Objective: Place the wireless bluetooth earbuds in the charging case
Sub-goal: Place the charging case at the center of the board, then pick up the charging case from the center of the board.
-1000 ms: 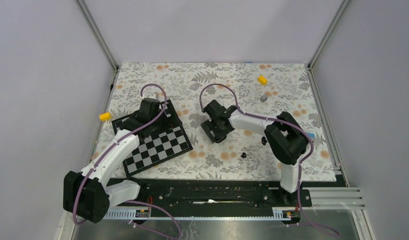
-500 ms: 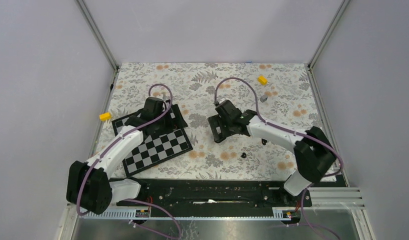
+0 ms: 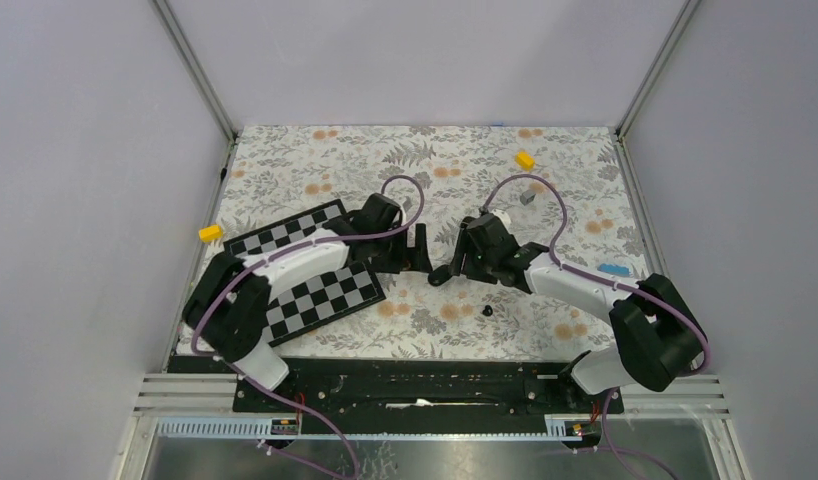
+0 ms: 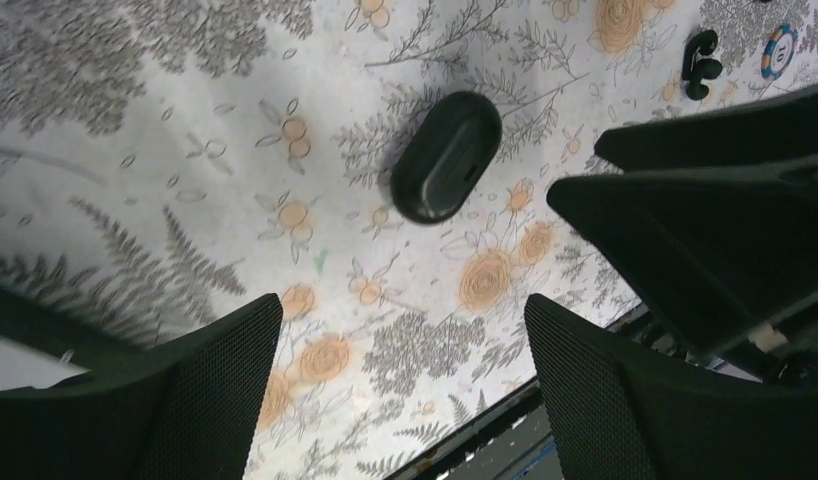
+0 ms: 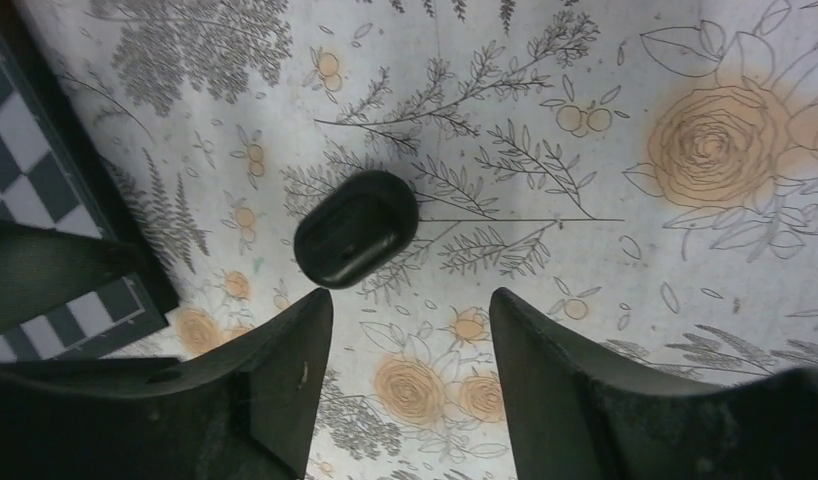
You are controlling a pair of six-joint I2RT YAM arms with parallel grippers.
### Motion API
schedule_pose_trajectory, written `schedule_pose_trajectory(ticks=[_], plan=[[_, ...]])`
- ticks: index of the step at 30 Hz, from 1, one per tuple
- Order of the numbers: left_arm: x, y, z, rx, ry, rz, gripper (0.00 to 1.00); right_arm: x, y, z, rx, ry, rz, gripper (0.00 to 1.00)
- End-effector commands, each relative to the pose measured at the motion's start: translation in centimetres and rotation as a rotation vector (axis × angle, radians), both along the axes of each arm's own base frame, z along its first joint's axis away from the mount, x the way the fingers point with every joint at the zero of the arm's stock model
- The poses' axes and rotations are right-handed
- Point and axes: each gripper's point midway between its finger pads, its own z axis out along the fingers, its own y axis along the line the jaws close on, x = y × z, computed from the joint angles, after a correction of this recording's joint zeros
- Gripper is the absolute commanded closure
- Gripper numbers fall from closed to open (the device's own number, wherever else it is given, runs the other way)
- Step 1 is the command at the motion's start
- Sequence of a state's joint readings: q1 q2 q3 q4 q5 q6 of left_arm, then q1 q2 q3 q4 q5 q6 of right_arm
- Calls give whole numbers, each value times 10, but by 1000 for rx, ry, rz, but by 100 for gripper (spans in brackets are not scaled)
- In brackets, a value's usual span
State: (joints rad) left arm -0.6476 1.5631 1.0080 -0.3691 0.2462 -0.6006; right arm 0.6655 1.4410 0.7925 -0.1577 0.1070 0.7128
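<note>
Far left, a yellow block (image 3: 211, 232) sits at the edge of the floral tabletop (image 3: 285, 160), and just beside it lies the checkerboard (image 3: 315, 290), with the left arm stretched across it

The left gripper (image 4: 402, 310) hangs low over the cloth in the middle of the tabletop. Its two fingers (image 4: 215, 390) are spread wide with nothing but flower print between them

And there's the charging case (image 4: 446, 157). It lies flat on the cloth, dark shell up, just ahead of the left fingers and touching neither of them. From above it shows as a dark oval between the two grippers

The right gripper (image 5: 410, 300) faces the left one, with the case lying between the pair. Its wrist view shows the case just beyond the tips, a little toward the checkerboard side. These fingers (image 5: 565, 380) are parted too, narrower than the left pair, and nothing is in them

Further right, one wireless bluetooth earbud (image 3: 487, 311) lies alone on the cloth, nearer the arm bases and apart from the case. The left wrist view catches another small black bud-shaped piece (image 4: 700, 65) past the right fingers, with a blue-rimmed disc (image 4: 780, 50) just beside it

Toward the far right corner sit a small grey piece (image 3: 526, 197) and a second yellow block (image 3: 525, 159)
</note>
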Motion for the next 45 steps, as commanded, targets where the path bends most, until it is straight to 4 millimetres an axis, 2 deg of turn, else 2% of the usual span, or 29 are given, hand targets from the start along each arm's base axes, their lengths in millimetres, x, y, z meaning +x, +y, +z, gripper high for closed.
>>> schedule_pose_trajectory(ticks=[1, 4, 6, 16, 19, 33, 37, 45], plan=[[22, -27, 5, -91, -33, -24, 9, 8, 18, 13, 167, -12, -67, 38], [25, -37, 3, -131, -18, -27, 12, 2, 17, 3, 197, 23, -117, 44], [27, -38, -2, -125, -10, -18, 17, 6, 20, 1, 233, 15, -145, 47], [30, -37, -22, -78, 11, -19, 29, 7, 39, -14, 318, 71, -149, 48], [32, -36, -29, -58, 10, -21, 34, 8, 37, -18, 306, 74, -163, 48], [34, -44, -49, -1, 3, -22, 37, 6, 27, -46, 248, 110, -217, 50], [35, -42, -53, 14, 6, -18, 40, 7, 24, -47, 238, 101, -228, 50], [35, -41, -57, 25, 6, -17, 48, 4, 17, -46, 225, 89, -232, 60]])
